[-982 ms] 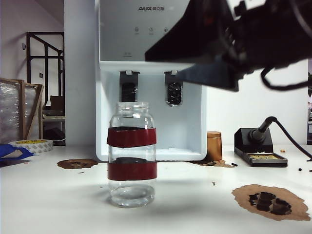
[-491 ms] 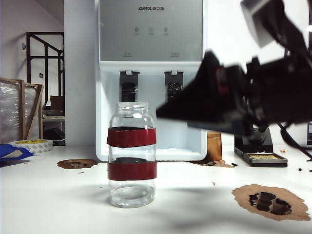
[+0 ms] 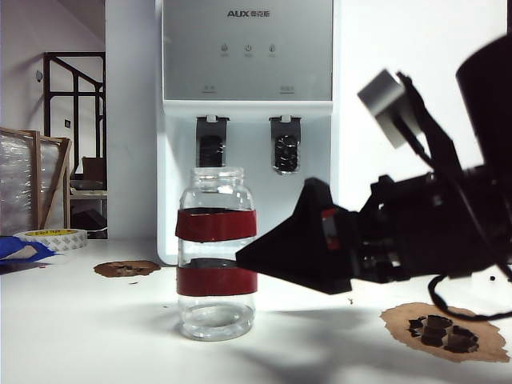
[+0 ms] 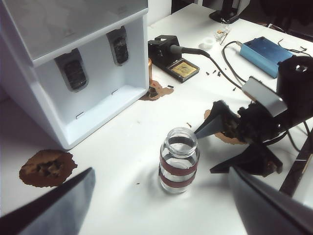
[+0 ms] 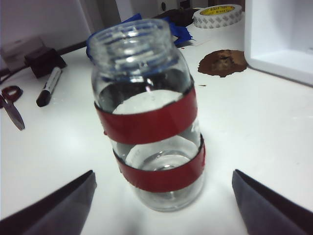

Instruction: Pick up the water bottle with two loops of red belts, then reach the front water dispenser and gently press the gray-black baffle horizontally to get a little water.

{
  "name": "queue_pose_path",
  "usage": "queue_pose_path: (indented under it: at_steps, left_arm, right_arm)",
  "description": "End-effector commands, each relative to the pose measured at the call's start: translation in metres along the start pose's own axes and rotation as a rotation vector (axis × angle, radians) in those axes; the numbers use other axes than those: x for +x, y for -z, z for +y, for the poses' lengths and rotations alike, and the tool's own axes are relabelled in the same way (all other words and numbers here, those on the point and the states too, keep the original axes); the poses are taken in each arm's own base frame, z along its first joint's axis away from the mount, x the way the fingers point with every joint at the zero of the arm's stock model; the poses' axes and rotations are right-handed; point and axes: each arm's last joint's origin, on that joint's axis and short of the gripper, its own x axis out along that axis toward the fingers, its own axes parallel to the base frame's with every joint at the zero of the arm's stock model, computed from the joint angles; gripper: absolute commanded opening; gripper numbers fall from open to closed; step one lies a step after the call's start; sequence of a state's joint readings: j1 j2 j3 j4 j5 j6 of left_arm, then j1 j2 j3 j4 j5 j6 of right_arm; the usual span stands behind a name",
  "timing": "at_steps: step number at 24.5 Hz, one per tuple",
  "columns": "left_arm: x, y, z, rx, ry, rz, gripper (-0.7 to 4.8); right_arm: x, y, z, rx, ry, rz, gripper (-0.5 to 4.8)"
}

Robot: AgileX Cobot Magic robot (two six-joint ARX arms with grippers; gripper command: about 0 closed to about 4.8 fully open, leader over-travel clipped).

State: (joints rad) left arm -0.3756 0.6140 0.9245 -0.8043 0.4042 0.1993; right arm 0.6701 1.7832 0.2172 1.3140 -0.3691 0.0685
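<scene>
Glass, clear: bottle (image 3: 217, 252), wide-mouthed, smooth, two dark-red bands round its body; upright on the white table (image 3: 96, 336), in front of the dispenser (image 3: 248, 128) and apart from it.

Right gripper (image 3: 240, 258): black, jaws wide, nothing held; level with the lower band, its tip just beside the bottle in the exterior view. Contact cannot be told. Its wrist view shows the bottle between the two fingertips (image 5: 63, 205).

Left gripper (image 4: 156, 205): jaws wide, empty, hanging above the table on the near side of the bottle.

Step in hand, as judged: approach to the pick-up; bottle not yet gripped. Next move calls for the right jaws to straddle the body squarely and close gently, as smooth glass may slip.

Baffle (image 3: 211, 147): gray-black, narrow, upright, shiny crinkled face, untouched.
</scene>
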Motion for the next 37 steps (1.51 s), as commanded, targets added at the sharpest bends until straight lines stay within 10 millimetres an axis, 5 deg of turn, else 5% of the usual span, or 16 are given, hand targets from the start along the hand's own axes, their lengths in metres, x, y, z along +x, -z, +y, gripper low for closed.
queue_pose_path:
  at_steps: [1, 34, 37]
  left_arm:
    - [0.000, -0.002, 0.000, 0.005, -0.001, -0.006, 4.41]
    - [0.000, -0.002, 0.000, 0.007, 0.003, -0.008, 4.35]
    - [0.000, -0.002, 0.000, 0.007, 0.003, -0.008, 4.35]
  right_arm:
    - [0.005, -0.002, -0.001, -0.002, -0.041, -0.037, 4.79]
    - [0.053, 0.000, -0.015, -0.005, -0.122, -0.034, 4.79]
    - [0.053, 0.000, -0.014, -0.005, -0.130, -0.032, 4.01]
